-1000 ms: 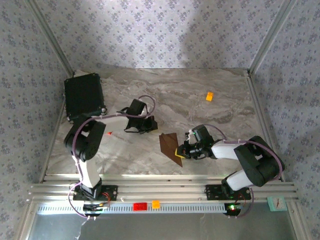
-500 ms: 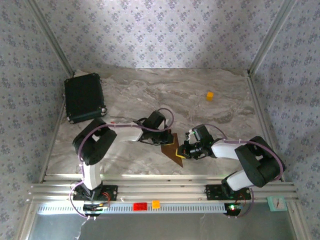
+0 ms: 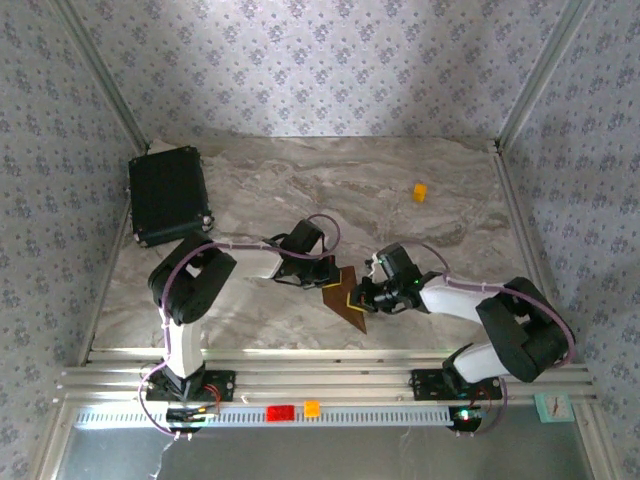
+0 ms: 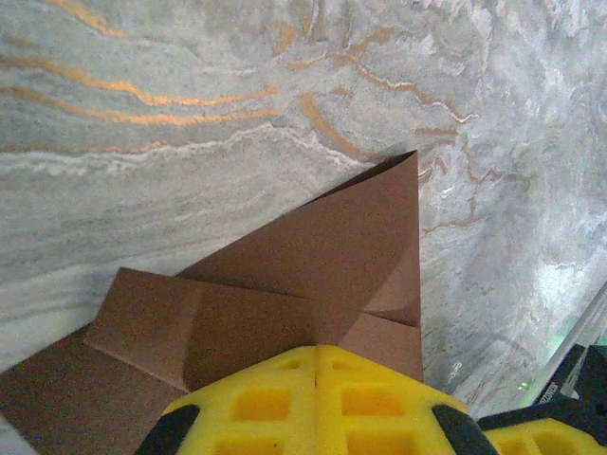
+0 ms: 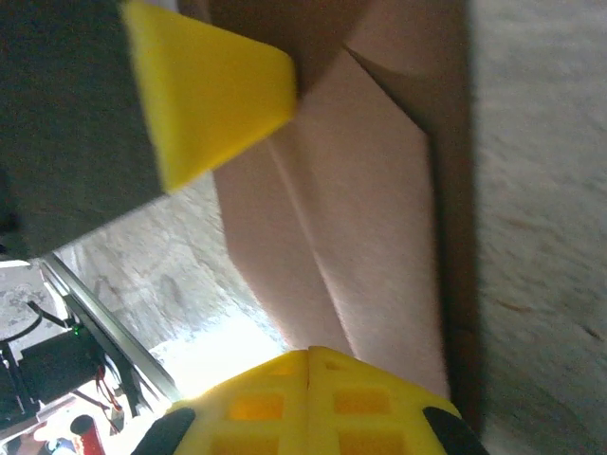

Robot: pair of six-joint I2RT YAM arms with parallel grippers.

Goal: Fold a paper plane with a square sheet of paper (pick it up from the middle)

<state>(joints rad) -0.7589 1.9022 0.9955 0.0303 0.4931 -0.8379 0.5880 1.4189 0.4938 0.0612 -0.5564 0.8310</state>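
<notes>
Pinning one sheet (image 4: pixel 313 256), seemingly: two jaws

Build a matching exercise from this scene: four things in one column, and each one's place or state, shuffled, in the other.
1. black case
2. orange block
3. brown paper
4. left gripper

a. far side of the table, right half
b. shut, over the paper
c. far left corner
d. partly folded, near the front middle

Pairs: 1-c; 2-a; 3-d; 4-b
</notes>
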